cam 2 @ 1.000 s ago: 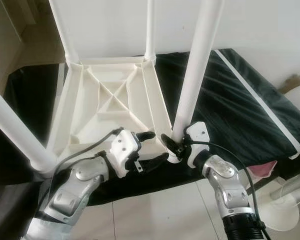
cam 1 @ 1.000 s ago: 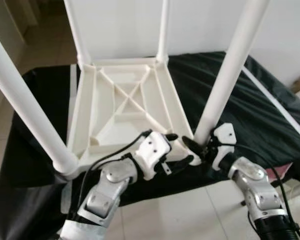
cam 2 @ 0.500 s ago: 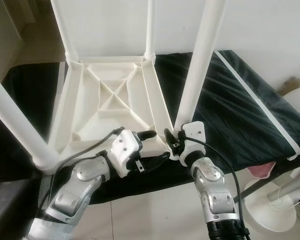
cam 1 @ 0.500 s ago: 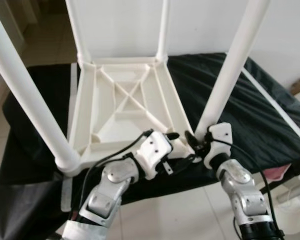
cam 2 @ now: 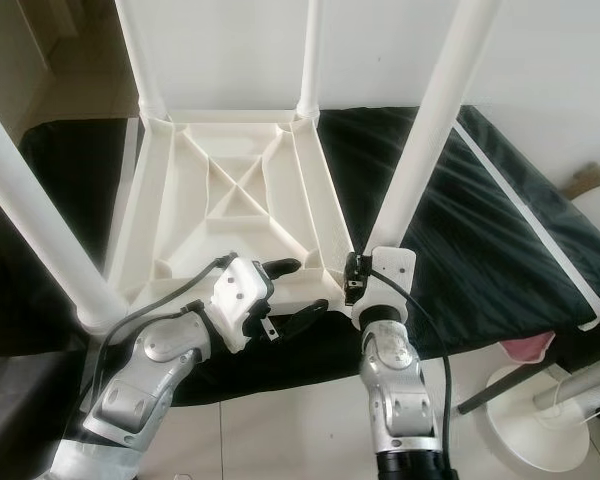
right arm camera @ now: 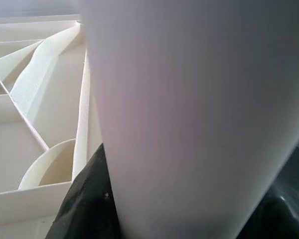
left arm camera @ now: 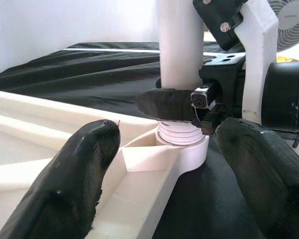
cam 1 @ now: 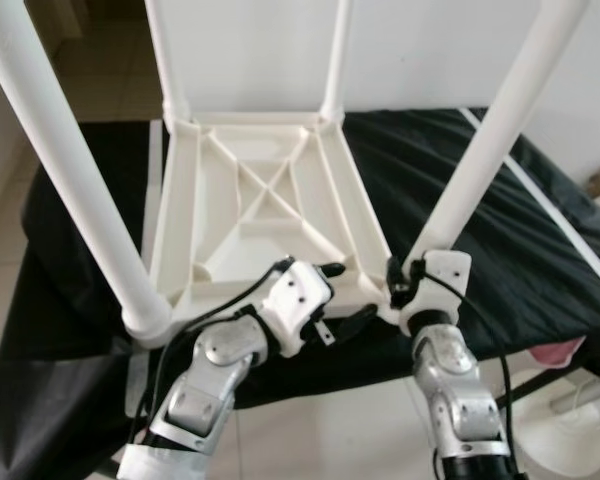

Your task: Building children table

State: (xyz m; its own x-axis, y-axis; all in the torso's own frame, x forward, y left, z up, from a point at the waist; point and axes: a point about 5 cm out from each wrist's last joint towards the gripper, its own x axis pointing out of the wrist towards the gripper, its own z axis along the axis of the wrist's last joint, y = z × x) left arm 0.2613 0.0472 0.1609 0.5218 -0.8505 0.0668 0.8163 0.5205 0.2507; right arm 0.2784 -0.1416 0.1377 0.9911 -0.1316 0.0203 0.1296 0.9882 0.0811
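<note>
1. Nearest the camera, the right gripper (cam 2: 352,290) is clamped round the foot of the near-right white plastic tube leg (cam 1: 485,160), just above its threaded collar. Its forearm has swung in since a second ago and now stands almost straight under the wrist. I judge this a turn of the leg in its socket, so the screwing-in is in hand.

2. Beside it, the left gripper (cam 1: 338,297) straddles the near rim of the upturned white plastic children's table top (cam 1: 265,205) with its fingers (left arm camera: 84,164) spread apart and gripping nothing. It has hardly moved and seems to steady the top.

3. The ribbed top lies underside up on a black cloth-covered bed (cam 1: 450,170), with all four legs standing in the corner sockets.

4. Off the bed on the right stands a white pedestal fan base (cam 2: 540,425) on the tiled floor (cam 1: 320,440).

5. The near-left leg (cam 1: 75,170) leans toward the camera, and the two grippers are crowded at one corner, which could hamper further turning.
</note>
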